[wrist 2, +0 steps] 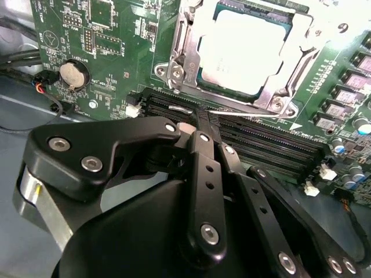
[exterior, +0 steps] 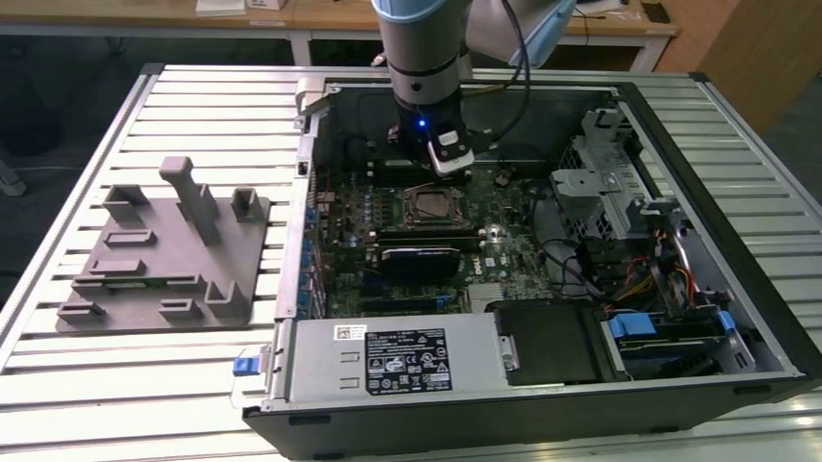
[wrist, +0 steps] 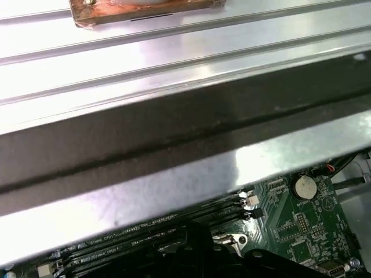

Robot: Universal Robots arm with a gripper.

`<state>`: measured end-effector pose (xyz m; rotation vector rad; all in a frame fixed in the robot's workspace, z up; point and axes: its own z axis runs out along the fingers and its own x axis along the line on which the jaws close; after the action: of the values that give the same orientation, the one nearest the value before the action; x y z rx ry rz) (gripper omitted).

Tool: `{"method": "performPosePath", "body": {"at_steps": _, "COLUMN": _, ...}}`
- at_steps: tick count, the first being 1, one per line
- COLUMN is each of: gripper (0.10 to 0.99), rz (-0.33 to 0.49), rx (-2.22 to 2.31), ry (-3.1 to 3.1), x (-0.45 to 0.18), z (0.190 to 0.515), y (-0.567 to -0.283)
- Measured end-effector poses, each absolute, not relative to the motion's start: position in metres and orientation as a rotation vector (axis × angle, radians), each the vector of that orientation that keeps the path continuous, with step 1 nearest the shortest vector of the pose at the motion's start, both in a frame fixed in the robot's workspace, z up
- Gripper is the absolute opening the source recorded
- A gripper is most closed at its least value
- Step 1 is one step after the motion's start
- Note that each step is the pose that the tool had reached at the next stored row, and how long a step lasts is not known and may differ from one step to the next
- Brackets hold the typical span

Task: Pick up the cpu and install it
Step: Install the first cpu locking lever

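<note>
— One chip only: the cpu (wrist 2: 243, 49) lay flat inside its socket frame (wrist 2: 174, 69) on the motherboard (wrist 2: 98, 40), apart from the gripper (wrist 2: 191, 130).

— And the fingers?

— Clenched together on nothing, hanging over the memory slots (wrist 2: 261, 145).

— What looked risky?

— My guess: a low sweep could clip the loose retention lever (wrist 2: 249, 114) or shift the chip unseated.

— Anything crowding it?

— Case wall (exterior: 308, 125), drive cage (exterior: 603, 183) and cables (exterior: 642, 279); the grey fixture (exterior: 167, 250) stood well apart outside.

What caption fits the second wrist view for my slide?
The cpu sits in the motherboard socket, with the black gripper linkage in the foreground.
</note>
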<state>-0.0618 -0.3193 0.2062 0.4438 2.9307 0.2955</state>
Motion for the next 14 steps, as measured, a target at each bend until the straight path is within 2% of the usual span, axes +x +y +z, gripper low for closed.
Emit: {"method": "performPosePath", "body": {"at_steps": 14, "gripper": 0.106, "rz": 0.285, "rx": 0.517, "ry": 2.912, "x": -0.0663, "z": 0.2008, "y": -0.3184}}
